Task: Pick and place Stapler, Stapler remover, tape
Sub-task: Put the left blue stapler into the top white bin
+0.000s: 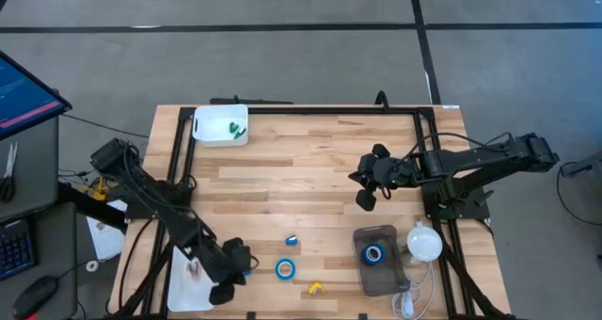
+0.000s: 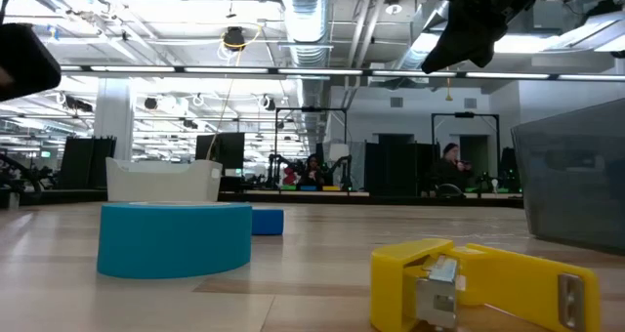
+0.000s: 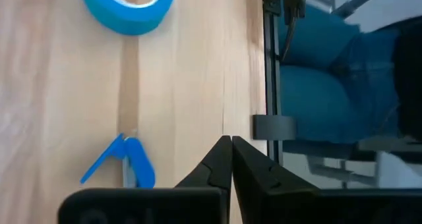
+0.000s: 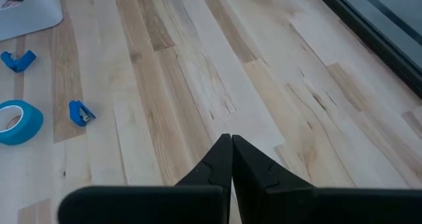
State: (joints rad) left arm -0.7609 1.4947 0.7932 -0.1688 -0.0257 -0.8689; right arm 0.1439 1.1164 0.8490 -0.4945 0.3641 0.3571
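Note:
One blue tape roll (image 1: 285, 268) lies flat near the table's near edge, also in the low view (image 2: 176, 237) and at the left wrist view's edge (image 3: 128, 6). A second roll (image 1: 374, 254) sits inside the grey bin (image 1: 381, 278). A small blue stapler (image 1: 293, 240) lies just beyond the first roll. A blue V-shaped staple remover (image 3: 122, 163) lies left of that roll, and a yellow one (image 1: 315, 288) (image 2: 479, 283) right of it. My left gripper (image 1: 223, 292) (image 3: 231, 141) is shut over the near edge, holding nothing. My right gripper (image 1: 367, 200) (image 4: 231, 140) hangs shut above mid-table.
A white tray (image 1: 221, 124) holding green pieces stands at the far left corner. A white round object (image 1: 425, 243) with a cord lies right of the bin. A black frame (image 1: 310, 106) borders the table. Bare wood spans the middle (image 1: 301, 179).

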